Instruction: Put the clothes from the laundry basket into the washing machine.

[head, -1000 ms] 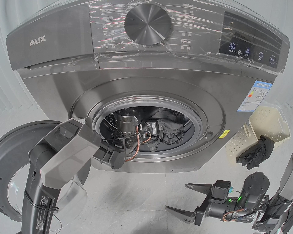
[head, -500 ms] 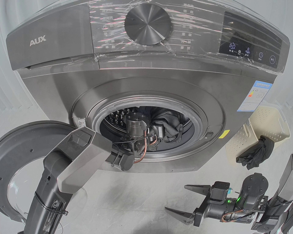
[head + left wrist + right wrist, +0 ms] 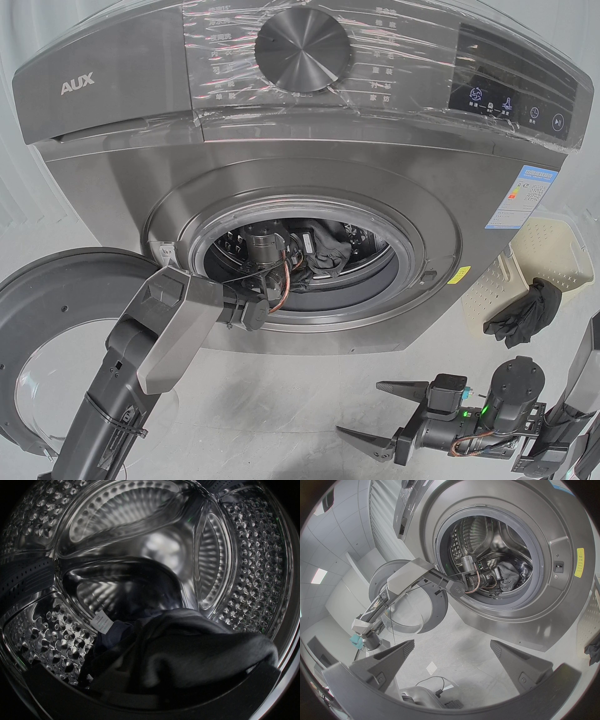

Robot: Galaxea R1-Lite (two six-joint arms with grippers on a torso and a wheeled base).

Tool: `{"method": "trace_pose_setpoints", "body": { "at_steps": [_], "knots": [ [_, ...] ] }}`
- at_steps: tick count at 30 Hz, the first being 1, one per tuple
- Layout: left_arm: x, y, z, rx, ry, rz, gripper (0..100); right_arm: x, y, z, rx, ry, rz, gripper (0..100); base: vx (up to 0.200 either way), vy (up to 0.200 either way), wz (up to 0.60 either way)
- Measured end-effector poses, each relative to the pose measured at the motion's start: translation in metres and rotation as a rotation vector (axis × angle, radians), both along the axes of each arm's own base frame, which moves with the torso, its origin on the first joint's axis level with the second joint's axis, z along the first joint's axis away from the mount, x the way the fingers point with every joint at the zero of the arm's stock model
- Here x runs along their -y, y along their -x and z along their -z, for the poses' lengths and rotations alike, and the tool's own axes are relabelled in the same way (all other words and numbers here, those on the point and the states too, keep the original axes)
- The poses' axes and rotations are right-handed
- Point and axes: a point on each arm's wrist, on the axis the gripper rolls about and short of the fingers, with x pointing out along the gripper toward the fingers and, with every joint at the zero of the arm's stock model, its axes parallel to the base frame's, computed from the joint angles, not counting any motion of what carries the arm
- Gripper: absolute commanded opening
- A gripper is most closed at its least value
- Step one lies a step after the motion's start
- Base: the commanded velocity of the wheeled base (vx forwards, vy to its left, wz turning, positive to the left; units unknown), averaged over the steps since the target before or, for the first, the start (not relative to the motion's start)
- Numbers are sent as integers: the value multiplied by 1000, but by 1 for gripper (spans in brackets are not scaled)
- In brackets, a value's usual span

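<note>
My left gripper point(image 3: 311, 251) is inside the washing machine drum point(image 3: 250, 558), partly open against a dark grey garment point(image 3: 329, 250) low in the drum. In the left wrist view this garment point(image 3: 193, 648) drapes close in front, and a navy piece with a white label point(image 3: 102, 622) lies behind it. The cream perforated laundry basket point(image 3: 553, 247) stands right of the machine, a black garment point(image 3: 525, 315) drooping over its front rim. My right gripper point(image 3: 357, 408) hovers open and holding nothing high over the floor, left of the basket.
The round washer door point(image 3: 56, 294) is swung open at the left, beside my left arm. The door opening's grey rim point(image 3: 400, 250) surrounds the left wrist. Bare grey floor point(image 3: 300, 387) lies between the machine front and my right gripper.
My left arm has moved deeper and to the left inside the drum. The right gripper has only drifted slightly lower.
</note>
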Motion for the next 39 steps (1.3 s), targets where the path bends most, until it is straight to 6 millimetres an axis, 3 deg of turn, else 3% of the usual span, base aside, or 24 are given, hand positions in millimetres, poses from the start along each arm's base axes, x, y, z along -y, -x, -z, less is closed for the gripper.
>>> {"method": "trace_pose_setpoints", "body": {
  "at_steps": [5,11,22,27,32,39],
  "knots": [
    [1,2,-8,7,18,4,100,0,-1,1,-1,2,4,100,0,0,0],
    [5,19,-7,-65,-10,27,100,1,-2,1,-1,2,8,100,0,0,0],
    [-4,92,10,-295,-148,96,100,2,-2,0,2,-2,12,100,0,0,0],
    [-12,117,5,-329,-169,122,100,2,-3,-1,5,-4,12,100,0,0,0],
    [-9,117,-12,-271,-132,147,100,1,-3,-2,7,-8,12,100,0,0,0],
    [9,90,-46,-107,-31,163,100,2,-3,-2,8,-8,14,100,0,0,0]
  ]
}}
